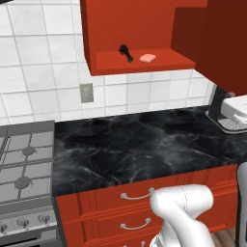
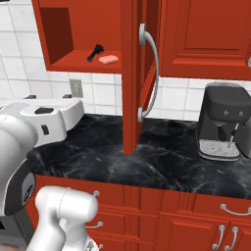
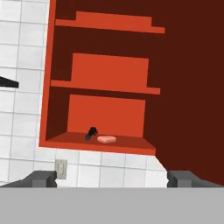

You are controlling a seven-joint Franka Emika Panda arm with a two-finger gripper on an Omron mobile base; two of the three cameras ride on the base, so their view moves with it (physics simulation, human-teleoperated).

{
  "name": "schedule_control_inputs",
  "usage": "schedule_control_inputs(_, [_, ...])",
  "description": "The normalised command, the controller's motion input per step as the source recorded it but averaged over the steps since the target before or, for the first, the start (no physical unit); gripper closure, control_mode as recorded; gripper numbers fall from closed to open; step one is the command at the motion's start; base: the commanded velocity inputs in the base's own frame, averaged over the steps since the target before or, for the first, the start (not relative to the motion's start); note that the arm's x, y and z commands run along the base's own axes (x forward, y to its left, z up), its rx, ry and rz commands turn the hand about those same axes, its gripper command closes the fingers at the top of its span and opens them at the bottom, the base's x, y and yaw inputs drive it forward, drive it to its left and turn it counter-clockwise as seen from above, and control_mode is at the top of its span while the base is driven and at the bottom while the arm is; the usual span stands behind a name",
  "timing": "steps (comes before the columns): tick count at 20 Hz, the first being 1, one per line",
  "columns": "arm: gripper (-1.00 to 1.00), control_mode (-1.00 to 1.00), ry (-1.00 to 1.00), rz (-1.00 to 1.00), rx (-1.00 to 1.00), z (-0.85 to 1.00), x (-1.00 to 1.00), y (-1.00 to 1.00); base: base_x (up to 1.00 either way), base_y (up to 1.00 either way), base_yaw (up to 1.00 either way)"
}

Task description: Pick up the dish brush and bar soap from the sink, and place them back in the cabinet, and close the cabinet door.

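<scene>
The red cabinet [image 1: 140, 29] stands with its door swung wide. On its bottom shelf lie the black dish brush [image 1: 126, 52] and, just to its right, the pink bar soap [image 1: 147, 58], slightly apart. Both appear again as the brush [image 2: 95, 52] and soap [image 2: 109, 59], and as the brush [image 3: 91, 133] and soap [image 3: 106, 139]. The cabinet door [image 2: 130, 73] is seen edge-on, its silver bar handle [image 2: 149, 73] facing right. My gripper [image 3: 113, 179] is open and holds nothing, below and well back from the shelf. The sink is out of view.
A black marble counter [image 1: 144, 144] runs under the cabinet, with red drawers [image 1: 137, 195] below. A gas stove [image 1: 24, 164] sits at the left, a coffee machine [image 2: 223, 120] at the right. A wall outlet [image 1: 87, 92] is on the tiles.
</scene>
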Motion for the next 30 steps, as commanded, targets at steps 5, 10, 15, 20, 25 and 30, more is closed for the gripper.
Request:
schedule_control_inputs(5, [-1.00, -1.00, -0.03, 0.00, 0.00, 0.00, -0.30, -0.26, 0.00, 0.00, 0.00])
schedule_control_inputs(10, [-1.00, -1.00, -0.01, 0.00, 0.00, 0.00, -0.38, -0.21, 0.00, 0.00, 0.00])
schedule_control_inputs(15, [-1.00, -1.00, -0.01, 0.00, 0.00, 0.00, -0.34, -0.10, 0.00, 0.00, 0.00])
schedule_control_inputs(20, [-1.00, -1.00, -0.03, 0.00, 0.00, 0.00, -0.33, -0.13, 0.00, 0.00, 0.00])
schedule_control_inputs(25, [-1.00, -1.00, -0.02, 0.00, 0.00, 0.00, -0.09, -0.20, 0.00, 0.00, 0.00])
schedule_control_inputs(30, [-1.00, -1.00, 0.00, 0.00, 0.00, 0.00, -0.09, -0.26, 0.00, 0.00, 0.00])
